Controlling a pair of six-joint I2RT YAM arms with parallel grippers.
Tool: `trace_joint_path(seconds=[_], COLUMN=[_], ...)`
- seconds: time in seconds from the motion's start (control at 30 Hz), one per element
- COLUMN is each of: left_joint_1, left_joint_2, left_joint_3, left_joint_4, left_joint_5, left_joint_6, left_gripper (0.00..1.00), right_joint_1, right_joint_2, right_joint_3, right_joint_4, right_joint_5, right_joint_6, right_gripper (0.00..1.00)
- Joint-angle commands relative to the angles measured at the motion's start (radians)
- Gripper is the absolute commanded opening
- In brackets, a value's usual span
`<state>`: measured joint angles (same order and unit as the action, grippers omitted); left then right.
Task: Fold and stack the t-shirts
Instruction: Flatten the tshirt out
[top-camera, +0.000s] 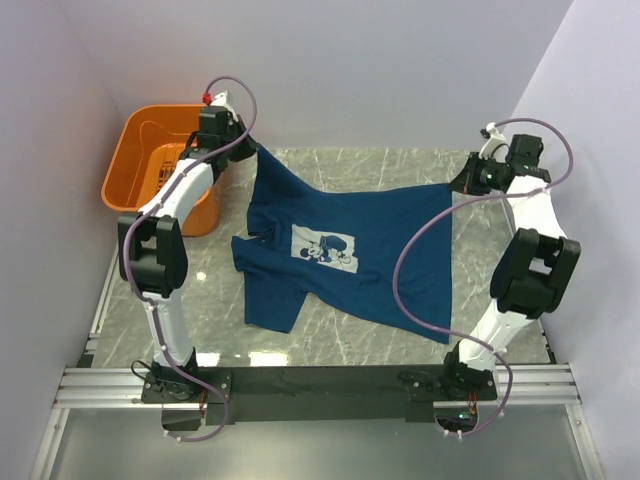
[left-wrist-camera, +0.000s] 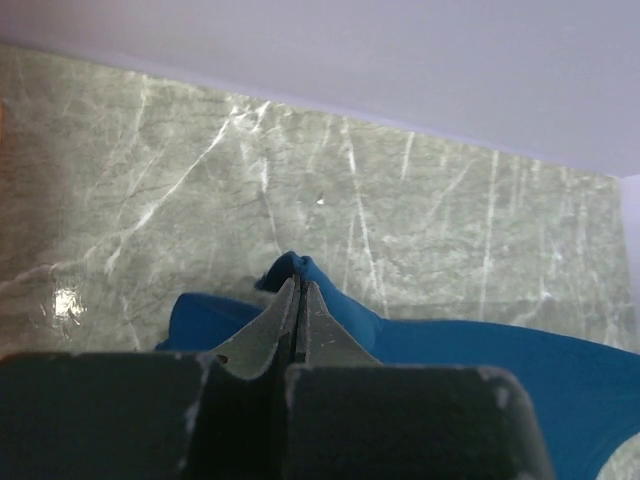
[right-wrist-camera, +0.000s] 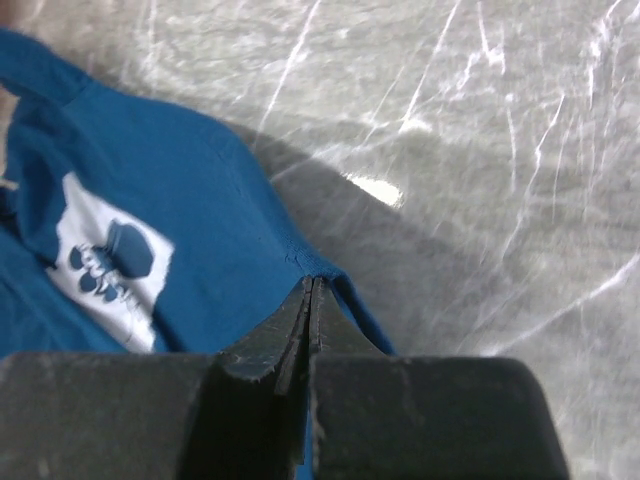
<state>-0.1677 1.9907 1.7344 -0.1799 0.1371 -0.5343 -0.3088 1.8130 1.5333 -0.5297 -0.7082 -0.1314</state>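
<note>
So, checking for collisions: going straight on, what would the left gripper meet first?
Past the t-shirt pinched in the left gripper, probably the marble table, short of the back wall; depth unclear.

The t-shirt is soft matt cloth; the table is glossy grey marble-like stone; the basket is smooth plastic.

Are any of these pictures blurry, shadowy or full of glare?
Top view: even and sharp, only pale reflections on the marble table. Left wrist view: a bright glare spot on the marble left of the t-shirt; the left gripper looks dark and soft. Right wrist view: the shirt casts a grey shadow, glare beside it; the right gripper looks soft too.
</note>
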Motion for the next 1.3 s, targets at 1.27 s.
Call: trace_joint_path(seconds=[1.27], left_joint_1=[-0.010], left_joint_2=[-0.923], left_joint_3=[0.290], left_joint_4=[0.082], left_joint_5=[-0.122], left_joint_6=[0.022], left_gripper=[0.01], right_joint_1=[-0.694], right_joint_2=[-0.787], right_joint_3=[0.453], right_joint_4=[0.672], right_joint_5=[-0.628], right_joint_6=[1.003], right_gripper=[0.00])
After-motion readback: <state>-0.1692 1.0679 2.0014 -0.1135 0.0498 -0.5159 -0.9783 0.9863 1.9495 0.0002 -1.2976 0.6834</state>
